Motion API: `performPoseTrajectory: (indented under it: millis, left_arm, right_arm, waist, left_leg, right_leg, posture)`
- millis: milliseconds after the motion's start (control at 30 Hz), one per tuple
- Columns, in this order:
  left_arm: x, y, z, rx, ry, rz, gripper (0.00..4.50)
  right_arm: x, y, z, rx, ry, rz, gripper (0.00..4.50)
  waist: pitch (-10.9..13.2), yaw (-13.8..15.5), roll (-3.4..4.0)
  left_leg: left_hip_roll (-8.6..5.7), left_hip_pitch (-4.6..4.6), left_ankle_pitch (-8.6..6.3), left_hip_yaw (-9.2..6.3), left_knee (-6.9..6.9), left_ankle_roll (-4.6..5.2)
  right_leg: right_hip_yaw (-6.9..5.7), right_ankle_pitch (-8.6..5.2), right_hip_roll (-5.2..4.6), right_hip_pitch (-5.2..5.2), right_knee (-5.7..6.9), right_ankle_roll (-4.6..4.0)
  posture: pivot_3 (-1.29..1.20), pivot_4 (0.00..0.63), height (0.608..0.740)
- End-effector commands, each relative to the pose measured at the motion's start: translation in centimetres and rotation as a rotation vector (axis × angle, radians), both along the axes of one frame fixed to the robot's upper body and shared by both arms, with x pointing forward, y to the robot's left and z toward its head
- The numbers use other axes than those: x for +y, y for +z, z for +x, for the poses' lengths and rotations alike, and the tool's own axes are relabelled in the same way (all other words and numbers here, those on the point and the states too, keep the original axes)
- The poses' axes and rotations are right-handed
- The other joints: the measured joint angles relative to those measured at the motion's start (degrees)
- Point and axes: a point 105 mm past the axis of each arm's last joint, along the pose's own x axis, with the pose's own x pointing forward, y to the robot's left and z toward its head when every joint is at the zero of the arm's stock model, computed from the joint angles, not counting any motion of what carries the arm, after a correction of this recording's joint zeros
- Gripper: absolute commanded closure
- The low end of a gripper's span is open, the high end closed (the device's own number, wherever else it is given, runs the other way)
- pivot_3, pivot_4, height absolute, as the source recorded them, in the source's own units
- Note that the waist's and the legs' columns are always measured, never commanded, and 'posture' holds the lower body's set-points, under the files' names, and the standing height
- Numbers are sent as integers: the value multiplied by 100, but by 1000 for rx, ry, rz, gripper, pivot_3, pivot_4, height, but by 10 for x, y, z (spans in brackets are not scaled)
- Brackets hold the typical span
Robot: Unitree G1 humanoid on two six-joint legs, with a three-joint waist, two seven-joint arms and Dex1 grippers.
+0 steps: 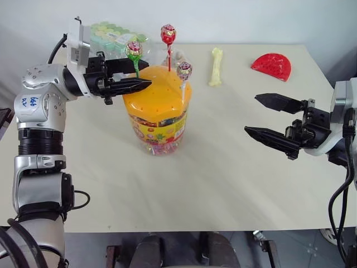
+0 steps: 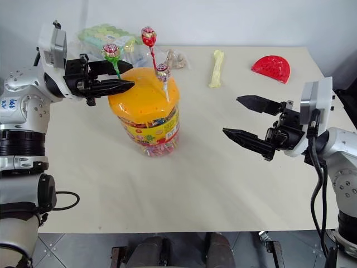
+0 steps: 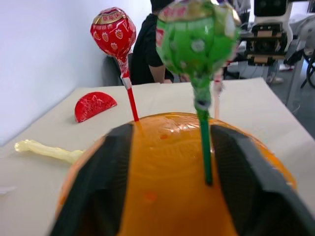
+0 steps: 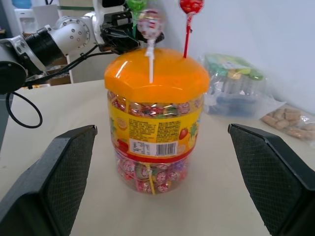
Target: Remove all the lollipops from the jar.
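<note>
Nothing is out yet: all three lollipops are standing with their sticks in holes of the orange lid [image 1: 158, 92] of the jar [image 1: 158, 125], which is sitting on the desk [image 1: 223, 178] toward its far left part, well in from the edges. The green lollipop [image 1: 133, 50] is rising at the lid's left side, the red lollipop [image 1: 168, 34] at the lid's far side, and the white lollipop [image 1: 184, 71] at its right side. The left gripper [image 1: 139, 75] is reaching in level over the lid from the left, its fingers [image 3: 106, 187] standing on either side of the green stick; in the left wrist view the stick is sitting between them, nearer one finger, with a gap visible on both sides, so the fingers look partly closed and not yet gripping. By my reading, the first pull is only just being set up, and the whole task is still ahead: green first, then red and white. The right gripper [image 1: 268, 118] is hovering above the desk's right part, well apart from the jar, its fingers spread wide and holding nothing. Near the far edge a pale bone-shaped stick [image 1: 215, 66] and a red half-disc [image 1: 271, 66] are lying, and a bag of tubs [image 1: 111, 33] is sitting behind the jar at the far left corner.
</note>
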Motion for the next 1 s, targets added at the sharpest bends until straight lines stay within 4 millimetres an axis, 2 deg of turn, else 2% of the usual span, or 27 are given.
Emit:
performPoseTrajectory:
  millis: [33, 167, 300, 433, 500, 567, 667, 800, 1000]
  left_arm:
    - [1, 21, -7, -60, -3, -14, 3379]
    - [1, 34, -12, -85, 5, -27, 4484]
    - [1, 54, -15, -108, 38, -66, 4484]
    - [4, 65, -16, -96, 105, -79, 4484]
    - [13, 70, -13, -95, 194, -89, 4484]
    - [29, 73, -7, -62, 343, -81, 4484]
    - [70, 59, 5, 141, 645, -36, 4484]
    - [114, 27, -4, 382, 900, 28, 4484]
    - [179, -49, -35, 702, 1272, 211, 4484]
  right_arm:
    - [-1, 13, -10, -78, -5, 14, 0]
    - [-2, 13, -9, -80, -9, 15, 0]
    - [-4, 14, -5, -83, -7, 11, 0]
    - [-5, 15, -2, -83, 2, 5, 0]
    - [-5, 15, -1, -85, 8, 1, 0]
    - [-6, 16, 0, -84, 13, -3, 0]
    - [-7, 15, 2, -72, 20, -16, 0]
    - [-6, 13, 4, -64, 40, -33, 0]
    - [-5, 4, 9, -38, 85, -87, 0]
  waist:
    - [0, -1, -1]
    - [3, 12, -4]
    - [4, 8, -6]
    - [3, -4, -6]
    - [4, -13, -7]
    - [4, -20, -7]
    - [7, -52, -11]
    - [7, -82, -11]
    - [18, -76, -30]
  left_leg:
    - [0, 0, 0, 0, 0, 0]
    - [0, 0, 0, 0, 6, 2]
    - [0, -1, 0, 0, 7, 2]
    - [0, 0, 0, 1, 6, 3]
    - [0, 0, 0, 2, 6, 3]
    - [0, 1, -1, 4, 6, 3]
    - [0, 3, -1, 13, 3, 3]
    - [0, 10, -1, 26, 0, 4]
    - [0, 11, -2, 37, 2, 5]
  right_leg:
    - [1, 0, 0, 0, 0, 0]
    - [3, 1, 0, 0, 4, 1]
    - [5, 1, 0, 0, 4, 2]
    - [7, 1, 0, -2, 6, 2]
    - [8, 1, 0, -3, 7, 2]
    - [12, 1, 0, -5, 9, 2]
    - [24, 1, 0, -15, 18, 2]
    - [43, 1, 0, -21, 27, 2]
    - [58, 0, 0, -31, 37, 2]
  posture:
    - [0, 150, 740]
    - [0, 150, 740]
    - [0, 150, 740]
    - [0, 150, 740]
    - [0, 150, 740]
    - [0, 150, 740]
    - [0, 150, 740]
    - [0, 150, 740]
    - [0, 150, 740]
